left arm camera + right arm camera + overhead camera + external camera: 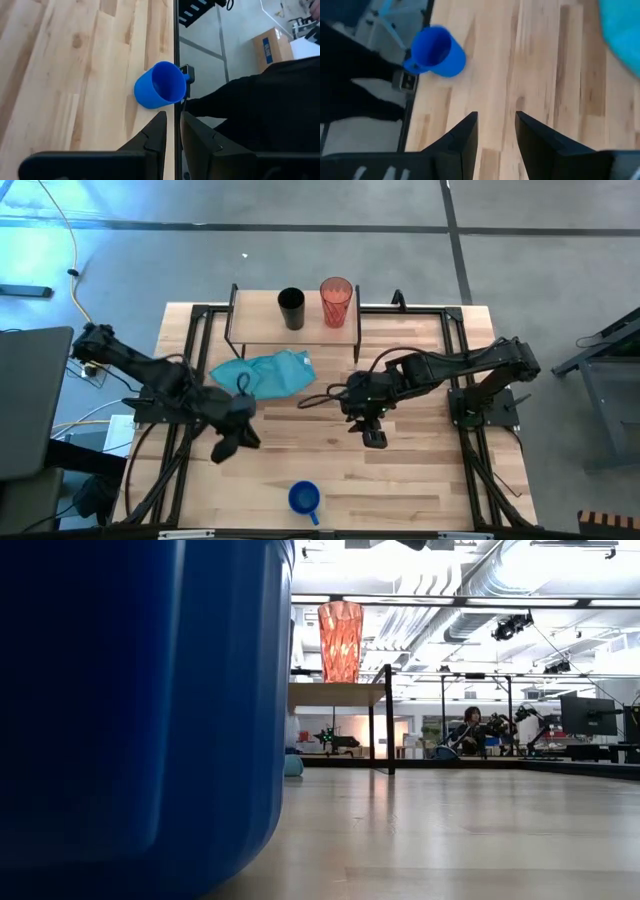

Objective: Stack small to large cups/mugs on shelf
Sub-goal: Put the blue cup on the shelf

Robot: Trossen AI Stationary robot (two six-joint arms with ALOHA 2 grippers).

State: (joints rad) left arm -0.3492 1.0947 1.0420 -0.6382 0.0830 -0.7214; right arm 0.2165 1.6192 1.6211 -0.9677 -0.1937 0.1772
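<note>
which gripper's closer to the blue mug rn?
Left, narrowly. The left gripper hangs shelf-ward and left of the blue mug at the table's front edge. The right gripper sits a little farther off, shelf-ward and right of it. Neither touches it.

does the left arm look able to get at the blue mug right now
Probably yes. The blue mug stands alone near the table's front edge, and bare wood lies between it and the left gripper, which points toward it with nothing in the way.
</note>
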